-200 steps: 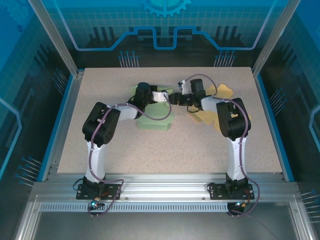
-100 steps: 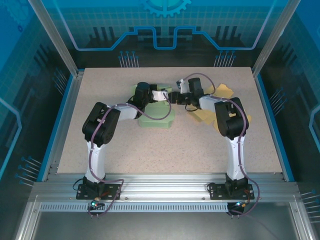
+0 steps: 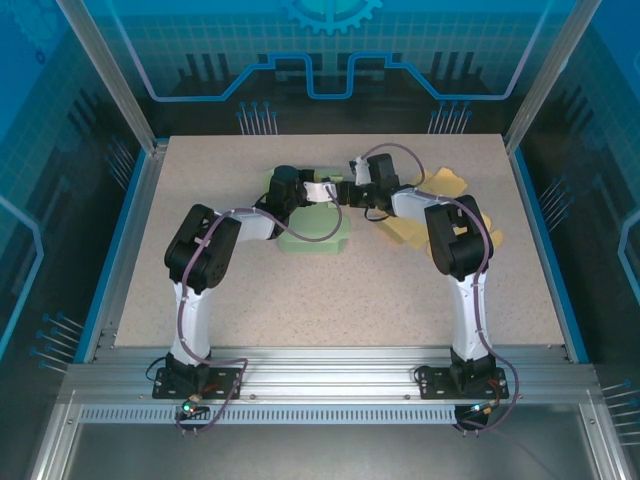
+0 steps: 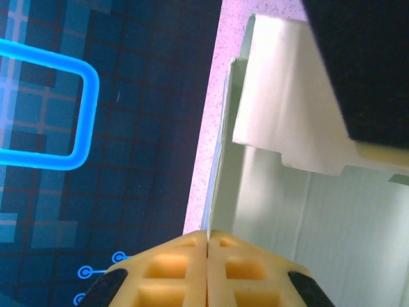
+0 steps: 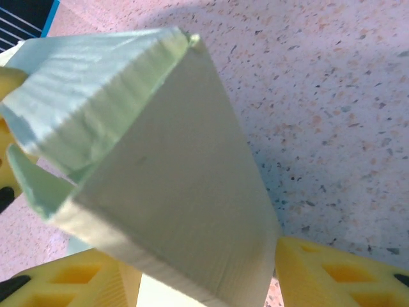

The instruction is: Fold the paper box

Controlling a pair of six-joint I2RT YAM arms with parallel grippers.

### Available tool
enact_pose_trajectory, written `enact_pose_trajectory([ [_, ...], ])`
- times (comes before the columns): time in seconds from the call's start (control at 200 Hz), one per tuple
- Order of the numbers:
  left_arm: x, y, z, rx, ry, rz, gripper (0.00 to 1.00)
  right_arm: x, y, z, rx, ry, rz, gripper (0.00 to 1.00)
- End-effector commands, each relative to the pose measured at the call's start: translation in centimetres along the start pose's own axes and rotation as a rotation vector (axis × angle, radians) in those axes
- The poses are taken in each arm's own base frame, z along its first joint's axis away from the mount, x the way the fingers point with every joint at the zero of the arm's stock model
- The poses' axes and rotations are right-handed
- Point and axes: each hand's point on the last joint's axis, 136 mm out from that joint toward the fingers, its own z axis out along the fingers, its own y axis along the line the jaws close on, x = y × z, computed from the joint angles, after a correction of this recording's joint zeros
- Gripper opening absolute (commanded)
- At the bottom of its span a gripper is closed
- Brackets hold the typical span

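**tobi:** Ok, starting at the front: both arms are bolted to the aluminium rail (image 3: 330,385) on the near edge of the bench (image 3: 250,300). They lean in toward each other over the middle. Where's the paper box sitting?

**rae:** The paper box (image 3: 318,238) is the pale green thing, a bit left of centre and toward the far half of the bench. It's right under the spot where the two wrists meet. Its base lies flat and at least one wall stands up.

**tobi:** And the hands?

**rae:** The left hand (image 4: 208,240) is clamped right down, with its yellow fingers (image 4: 166,268) pressed together. A thin upright wall edge of the box runs up from the seam between them, so it looks pinched on that wall. The right hand (image 5: 192,268) is about half spread and a folded wedge of the box fills the gap. There's a finger against each side, so it's gripping it as far as I can tell.

**tobi:** Anything past that?

**rae:** Some yellow sheets (image 3: 448,182) lie flat on the bench to the right, partly under the right arm. Behind everything is the back panel (image 3: 200,40), with blue circuit-style lines and a gear graphic (image 3: 330,12) at top centre.
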Motion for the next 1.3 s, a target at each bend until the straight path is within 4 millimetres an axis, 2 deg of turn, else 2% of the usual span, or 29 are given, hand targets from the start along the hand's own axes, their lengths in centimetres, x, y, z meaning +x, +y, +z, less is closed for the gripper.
enact_pose_trajectory([
  [0.0, -0.9, -1.2, -0.5, 0.046, -0.054, -0.045, 0.08, 0.1, -1.3, 1.0, 0.087, -0.008, -0.003, 0.58],
  [0.485, -1.4, -1.6, -0.9, 0.069, -0.080, -0.075, 0.07, -1.2, -1.8, 1.4, 0.176, -0.026, -0.009, 0.58],
  [0.575, -1.3, -1.9, -0.9, 0.087, -0.079, -0.075, 0.07, -1.5, -1.4, 1.8, 0.161, -0.020, -0.026, 0.56],
  [0.755, -1.4, -2.3, -0.7, 0.108, -0.084, -0.085, 0.08, -1.6, -1.1, 2.0, 0.151, -0.015, -0.056, 0.45],
  [0.79, -1.4, -2.3, -0.7, 0.109, -0.086, -0.085, 0.08, -1.6, -1.0, 2.1, 0.145, -0.013, -0.063, 0.46],
  [0.87, -1.5, -2.4, -0.6, 0.113, -0.091, -0.090, 0.08, -1.8, -0.8, 2.1, 0.148, -0.007, -0.086, 0.55],
  [0.986, -1.4, -2.4, -0.4, 0.124, -0.091, -0.102, 0.08, -2.7, -0.6, 1.7, 0.151, -0.008, -0.098, 0.54],
  [1.016, -1.4, -2.4, -0.4, 0.125, -0.090, -0.107, 0.08, -2.0, -1.4, 2.4, 0.155, 0.013, -0.087, 0.54],
  [1.156, -1.2, -2.6, -0.4, 0.134, -0.088, -0.117, 0.08, -2.0, -1.3, 2.7, 0.152, 0.028, -0.091, 0.57],
  [1.216, -1.2, -2.6, -0.3, 0.137, -0.087, -0.119, 0.08, -1.9, -1.4, 2.8, 0.151, 0.031, -0.090, 0.55],
  [1.296, -1.1, -2.5, -0.3, 0.135, -0.087, -0.124, 0.08, -2.0, -1.2, 2.7, 0.149, 0.027, -0.094, 0.46],
])
